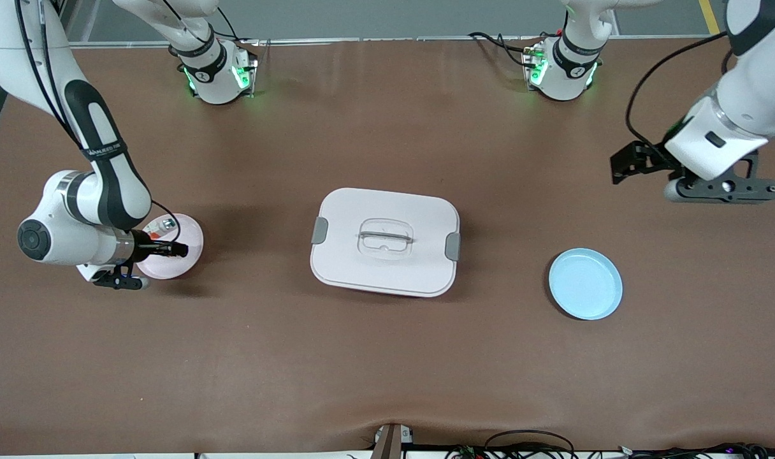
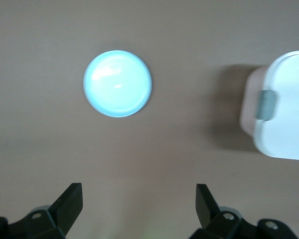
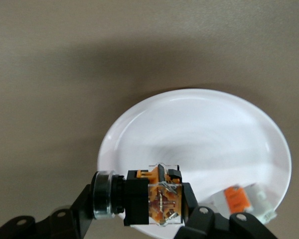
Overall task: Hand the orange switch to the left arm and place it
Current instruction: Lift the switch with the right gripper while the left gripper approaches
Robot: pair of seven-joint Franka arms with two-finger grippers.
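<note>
Right claw point(image 3: 139, 219) was clamped on the orange switch point(image 3: 152, 199) just over the pink plate point(image 1: 187, 239), at the right arm's end from the box point(image 1: 385, 241). Looked light, rigid, slick plastic; I'd grip the squarish body. Left claw point(image 2: 139, 209) waited wide open, empty.

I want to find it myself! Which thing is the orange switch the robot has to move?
Start at the big white box mid-table, then go toward the right arm's end to the pink plate. The right gripper is shut on the orange switch over that plate. It is black-bodied with orange parts, unlike the pale silver-and-red item lying on the plate.
</note>
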